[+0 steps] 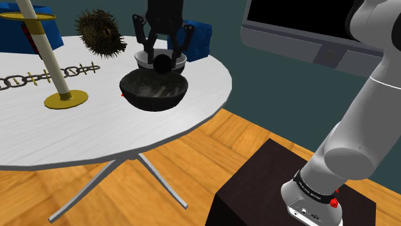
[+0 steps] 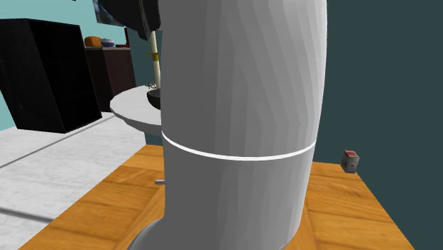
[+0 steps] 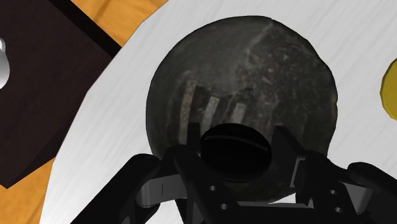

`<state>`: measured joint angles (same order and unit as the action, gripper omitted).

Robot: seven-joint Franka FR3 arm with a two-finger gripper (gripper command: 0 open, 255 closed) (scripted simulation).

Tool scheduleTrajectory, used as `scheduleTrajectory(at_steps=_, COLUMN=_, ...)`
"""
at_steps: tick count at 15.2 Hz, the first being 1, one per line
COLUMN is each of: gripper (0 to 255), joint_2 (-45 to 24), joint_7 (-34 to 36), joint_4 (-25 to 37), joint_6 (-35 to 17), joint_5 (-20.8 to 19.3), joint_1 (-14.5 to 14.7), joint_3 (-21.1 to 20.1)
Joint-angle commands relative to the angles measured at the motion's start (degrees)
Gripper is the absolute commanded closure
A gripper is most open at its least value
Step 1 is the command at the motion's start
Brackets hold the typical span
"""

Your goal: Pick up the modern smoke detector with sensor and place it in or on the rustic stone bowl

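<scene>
Currently your black claw point(image 3: 236, 150) is clenched on the smoke detector point(image 3: 236, 159). From the wrist view it is a round dark disc; from the shoulder view, a small round black thing between the fingers. It hangs just above the stone bowl point(image 3: 254, 70); whether it is centred or nearer the rim is hard to tell. Placing looks like the step in hand, so you'd check the centring, lower a little, then spread the fingers. The bowl is a dark, rough, mottled hemisphere with pale streaks inside, standing on a round white table point(image 3: 108, 137) over an orange plank floor point(image 1: 257, 135).
</scene>
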<state>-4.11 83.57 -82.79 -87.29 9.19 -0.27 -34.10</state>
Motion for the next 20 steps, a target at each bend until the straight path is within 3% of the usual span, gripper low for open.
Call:
scheduleTrajectory(at_steps=1, gripper=255, joint_2=0.82, joint_7=-0.61, joint_4=-2.55, joint_6=-1.80, joint_5=0.46, joint_1=-0.24, joint_3=0.14)
scheduleTrajectory(at_steps=6, gripper=255, joint_2=2.12, joint_7=-1.79, joint_4=-7.79, joint_6=-5.82, joint_5=1.22, joint_1=-0.53, joint_3=0.33)
scheduleTrajectory(at_steps=14, gripper=255, joint_2=2.15, joint_7=-1.83, joint_4=-7.95, joint_6=-5.94, joint_5=1.24, joint_1=-0.54, joint_3=0.34)
scheduleTrajectory(at_steps=15, gripper=0, joint_2=2.15, joint_7=-1.83, joint_4=-7.95, joint_6=-5.94, joint_5=1.24, joint_1=-0.54, joint_3=0.34)
scheduleTrajectory(at_steps=20, gripper=0, joint_2=2.15, joint_7=-1.83, joint_4=-7.95, joint_6=-5.94, joint_5=1.24, joint_1=-0.54, joint_3=0.34)
